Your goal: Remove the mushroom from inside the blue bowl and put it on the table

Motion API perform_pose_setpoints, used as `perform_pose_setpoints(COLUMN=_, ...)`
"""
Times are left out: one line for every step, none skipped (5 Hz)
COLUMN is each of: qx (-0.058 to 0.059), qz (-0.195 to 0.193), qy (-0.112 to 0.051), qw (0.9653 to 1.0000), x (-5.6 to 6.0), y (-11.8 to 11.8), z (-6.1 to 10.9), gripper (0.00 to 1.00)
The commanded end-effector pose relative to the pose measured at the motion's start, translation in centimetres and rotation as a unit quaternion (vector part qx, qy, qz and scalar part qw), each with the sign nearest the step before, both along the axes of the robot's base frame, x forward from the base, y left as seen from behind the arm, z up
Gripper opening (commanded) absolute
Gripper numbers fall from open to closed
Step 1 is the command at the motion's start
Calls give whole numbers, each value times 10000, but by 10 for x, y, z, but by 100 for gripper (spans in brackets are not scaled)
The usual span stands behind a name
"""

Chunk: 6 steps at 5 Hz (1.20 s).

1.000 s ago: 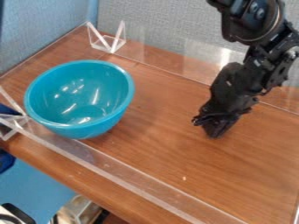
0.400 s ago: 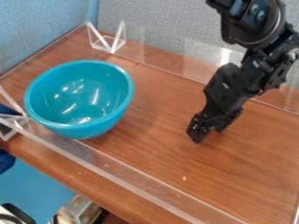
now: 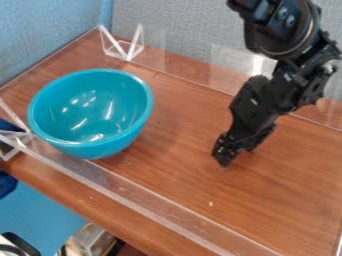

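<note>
The claw point(image 3: 225, 158) hung low over the table point(image 3: 181, 185), its opening and grip indiscernible; well apart from it stood the bowl point(image 3: 91, 112); mushroom unseen, placement probably finished.

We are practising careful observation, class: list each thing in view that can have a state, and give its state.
Blue bowl: upright, nothing seen inside, standing near the tabletop's left edge.
Robot arm: reaching down to the table, right of the bowl.
Gripper: low at the tabletop; whether its fingers are open is unclear.
Table: flat.
</note>
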State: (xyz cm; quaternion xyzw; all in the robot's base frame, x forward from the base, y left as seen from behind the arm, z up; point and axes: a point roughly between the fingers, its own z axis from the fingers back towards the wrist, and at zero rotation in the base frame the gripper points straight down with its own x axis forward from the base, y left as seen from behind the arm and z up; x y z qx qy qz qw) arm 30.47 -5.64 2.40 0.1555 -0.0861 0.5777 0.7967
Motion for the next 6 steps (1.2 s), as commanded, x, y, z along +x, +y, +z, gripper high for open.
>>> perform_pose_setpoints(qx=32, qz=85, qy=-93, qw=9999, x=5, y=0, z=5, gripper=100)
perform_pose_setpoints(qx=83, qz=75, qy=-89, qw=9999, x=9, y=-8, z=3, gripper=100)
perform_pose_setpoints(qx=115, qz=69, qy=-101, qw=9999, x=13, y=-15, z=1, gripper=100)
perform_pose_setpoints(qx=163, qz=289, qy=-96, qw=9994, x=6, y=-12, z=-1, gripper=100)
perform_pose_setpoints(qx=208, qz=502, qy=-88, qw=9985, x=0, y=-9, z=-1, gripper=100)
perform_pose_setpoints(qx=249, qz=215, qy=-92, qw=9994, x=-3, y=-12, z=3, gripper=100)
